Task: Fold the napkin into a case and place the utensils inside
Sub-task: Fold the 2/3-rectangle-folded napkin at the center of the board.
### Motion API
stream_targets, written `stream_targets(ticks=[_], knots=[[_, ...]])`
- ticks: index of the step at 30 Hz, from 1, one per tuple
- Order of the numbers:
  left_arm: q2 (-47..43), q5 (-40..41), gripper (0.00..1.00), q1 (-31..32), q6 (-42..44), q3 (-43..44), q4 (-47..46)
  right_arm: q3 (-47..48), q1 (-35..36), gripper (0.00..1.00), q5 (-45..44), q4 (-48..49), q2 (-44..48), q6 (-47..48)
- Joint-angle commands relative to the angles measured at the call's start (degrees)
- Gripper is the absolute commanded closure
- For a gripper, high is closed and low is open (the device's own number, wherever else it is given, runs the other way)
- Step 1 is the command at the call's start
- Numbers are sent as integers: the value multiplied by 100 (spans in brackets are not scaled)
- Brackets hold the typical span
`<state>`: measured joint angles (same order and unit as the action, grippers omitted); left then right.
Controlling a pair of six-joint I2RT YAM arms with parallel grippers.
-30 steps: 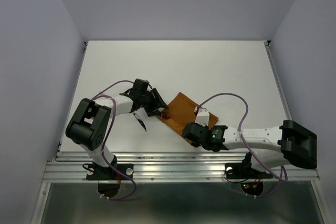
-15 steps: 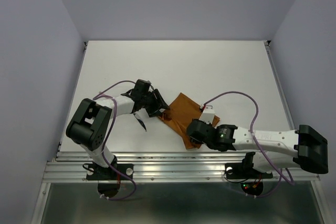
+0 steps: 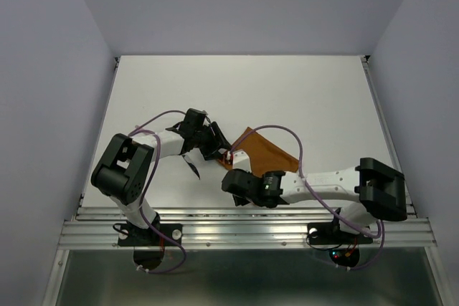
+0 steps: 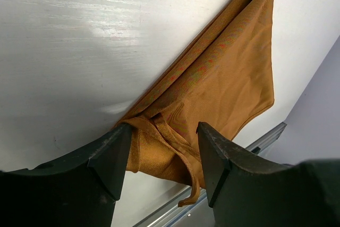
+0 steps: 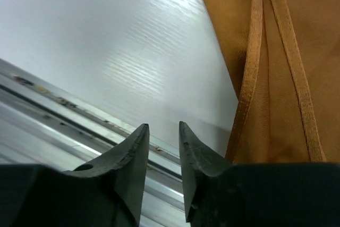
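Note:
The rust-orange napkin (image 3: 262, 150) lies folded on the white table (image 3: 251, 91), partly hidden by my right arm. My left gripper (image 3: 221, 150) is open, its jaws straddling the napkin's bunched left corner (image 4: 223, 78) with a hem strip hanging between them. My right gripper (image 3: 231, 180) is slightly open and empty, low over the table just left of the napkin's near hemmed edge (image 5: 281, 78). A pale slender piece with a dark pointed end (image 3: 192, 165), apparently a utensil, lies under my left arm. No finished case shows.
The aluminium rail (image 3: 251, 223) runs along the table's near edge, close under my right gripper (image 5: 162, 131); it also shows in the right wrist view (image 5: 53, 110). Purple cables loop over both arms. Lilac walls enclose the table.
My right arm has swung left along the napkin's near edge, from its near right corner to its near left side. The left gripper has stayed at the left corner.

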<state>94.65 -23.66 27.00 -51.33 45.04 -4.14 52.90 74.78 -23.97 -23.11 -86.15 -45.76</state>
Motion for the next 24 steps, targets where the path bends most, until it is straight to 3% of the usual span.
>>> stream_targets(ticks=[1,10,16,24], knots=[[203,169,36,59,185,-30,379,238,54,69,-142,-254,-420,-90],[238,195,36,59,220,14,405,150,54,67,-1206,-1608,-324,-987],[247,204,35,59,220,-4,405,-96,-16,66,-1628,-1968,308,-1225],[203,186,35,68,229,5,405,-394,-569,62,-1603,-1917,204,-935]])
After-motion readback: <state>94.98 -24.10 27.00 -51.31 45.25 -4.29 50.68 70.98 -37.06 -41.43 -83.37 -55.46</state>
